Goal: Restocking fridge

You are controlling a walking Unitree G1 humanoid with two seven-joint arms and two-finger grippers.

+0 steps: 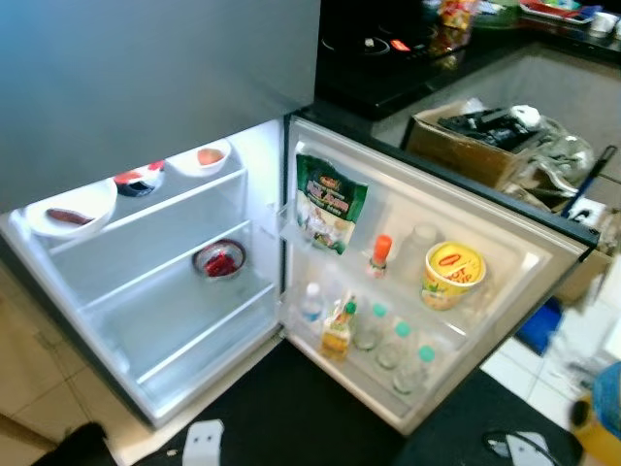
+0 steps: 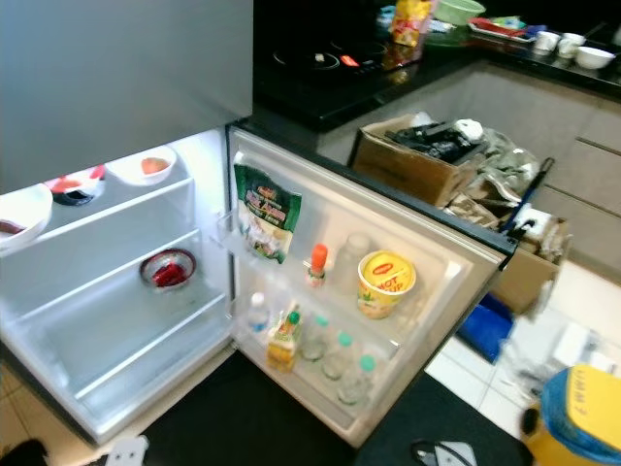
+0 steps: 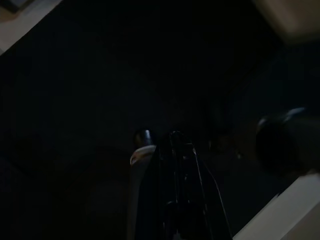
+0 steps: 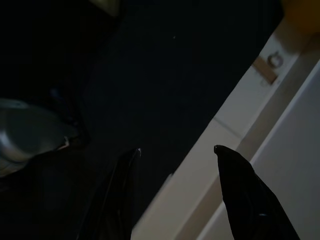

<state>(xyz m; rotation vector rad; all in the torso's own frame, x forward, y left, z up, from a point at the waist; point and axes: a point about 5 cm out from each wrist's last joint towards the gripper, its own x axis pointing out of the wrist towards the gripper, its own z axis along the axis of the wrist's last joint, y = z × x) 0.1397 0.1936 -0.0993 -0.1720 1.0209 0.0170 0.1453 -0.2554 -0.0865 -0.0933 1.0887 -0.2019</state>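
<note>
White shelves (image 1: 175, 209) stand lit inside the open fridge (image 1: 116, 320), with its door (image 1: 505, 282) swung wide to the robot's right; three bowls (image 1: 73, 209) sit along the top shelf and a metal dish (image 1: 219, 259) of something red on the middle one; the lowest shelf holds nothing.

Door racks carry a green packet (image 1: 330, 201), a small red-capped bottle (image 1: 379, 256) and a yellow tub (image 1: 452, 274) above; a carton (image 1: 339, 330) and several clear bottles (image 1: 393, 345) stand below.

Both arms hang low over a dark floor mat (image 1: 291, 408); the right gripper (image 4: 177, 152) is spread wide and holds nothing; the left gripper (image 3: 157, 140) sits in deep shade, its fingers nearly closed with nothing between them.

No item for restocking is in hand; a cardboard box (image 1: 475, 146) of mixed goods sits behind the door, a likely source, though this is a judgement only.

Risks: the door blocks the direct path to the box, so a turn close by could strike its edge and topple the bottles; clutter on the floor at the right could catch a foot; a prolonged open door lets the interior warm.
</note>
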